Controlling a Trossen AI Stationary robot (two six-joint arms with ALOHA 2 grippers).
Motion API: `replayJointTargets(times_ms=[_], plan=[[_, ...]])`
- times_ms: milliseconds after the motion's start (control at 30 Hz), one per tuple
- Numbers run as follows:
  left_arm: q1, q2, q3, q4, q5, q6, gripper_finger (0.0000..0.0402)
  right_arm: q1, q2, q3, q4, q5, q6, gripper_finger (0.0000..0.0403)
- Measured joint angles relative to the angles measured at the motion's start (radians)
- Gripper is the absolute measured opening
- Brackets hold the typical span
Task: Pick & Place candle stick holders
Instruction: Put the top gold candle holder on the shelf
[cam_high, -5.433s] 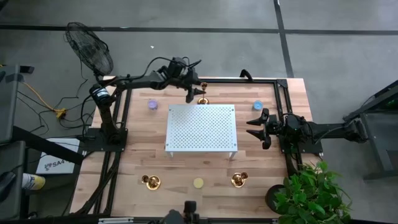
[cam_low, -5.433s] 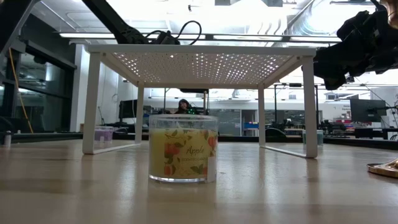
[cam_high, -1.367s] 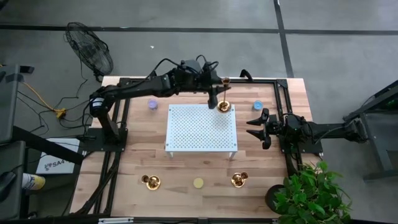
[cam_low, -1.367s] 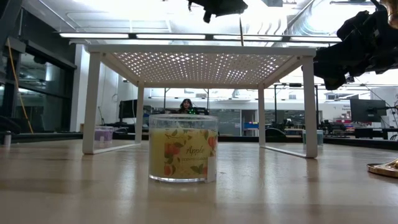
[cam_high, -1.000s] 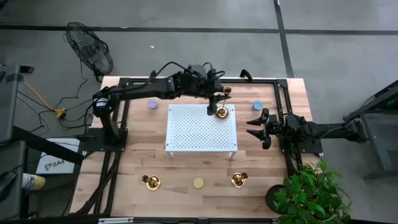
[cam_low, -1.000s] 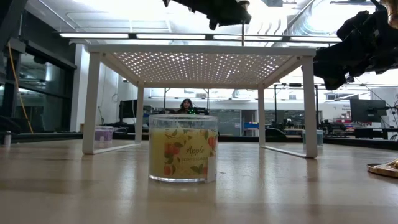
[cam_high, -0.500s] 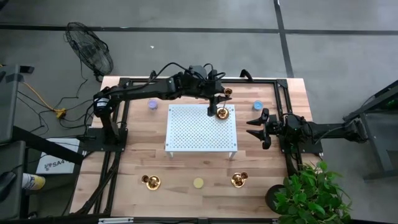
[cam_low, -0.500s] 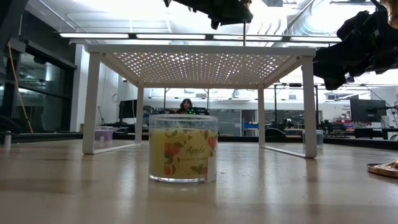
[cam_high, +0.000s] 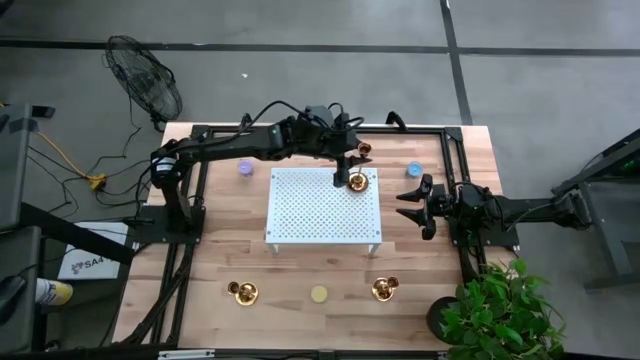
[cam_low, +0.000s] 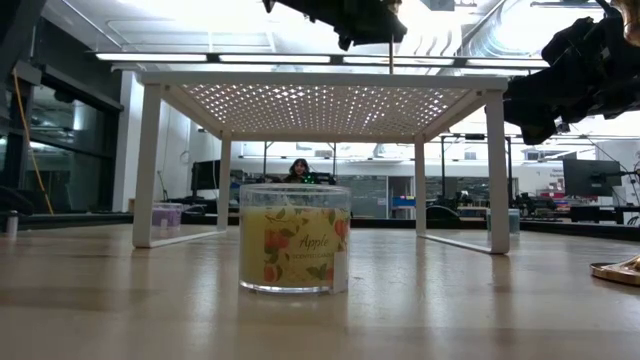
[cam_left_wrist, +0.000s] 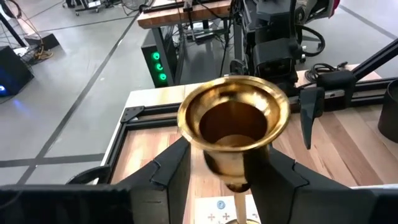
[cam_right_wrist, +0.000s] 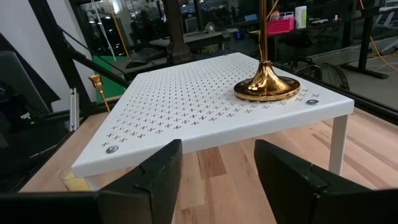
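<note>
**Gold holder set down on the white shelf**

High view: The left gripper (cam_high: 349, 158) is over the far right corner of the white shelf (cam_high: 322, 205). It is opening around the top of a gold candle stick holder (cam_high: 359, 180). The holder's round base sits on that corner. The right gripper (cam_high: 412, 203) waits just beside the shelf's right side, with its fingers spread and nothing in them. Two more holders (cam_high: 243, 292) stand on the bench (cam_high: 230, 240), near the front edge, with a yellow candle (cam_high: 318, 294) between them.

Low view: The left gripper (cam_low: 368, 22) hangs above the shelf (cam_low: 320, 80). A thin stem runs down from it to the shelf top. A jar candle (cam_low: 294, 238) stands in front.

Left wrist view: The holder's shiny cup (cam_left_wrist: 233, 119) sits between the two dark fingers (cam_left_wrist: 168, 168). It is gold and flares out like a little bell.

Right wrist view: The flared gold base (cam_right_wrist: 267, 88) looks flat on the shelf (cam_right_wrist: 205, 106), near the corner, and the stem stands straight up.

To do this step well, I think the gripper should let go slowly and lift straight up. The holder is tall and thin, so a bump could tip it, and it is close to the edge.
</note>
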Motion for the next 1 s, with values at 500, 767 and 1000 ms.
replayJointTargets(times_ms=[500,767,1000], plan=[[0.0,-0.001,0.0,0.0,0.001,0.0,0.0203,0.0,0.0,0.0,0.0,0.0,0.0,0.0197],[0.0,-0.009,-0.001,-0.011,0.005,-0.001,0.0295,0.0,0.0,0.0,0.0,0.0,0.0,0.0197],[0.0,-0.038,-0.001,-0.063,0.011,0.008,0.0315,0.0,0.0,0.0,0.0,0.0,0.0,0.0197]])
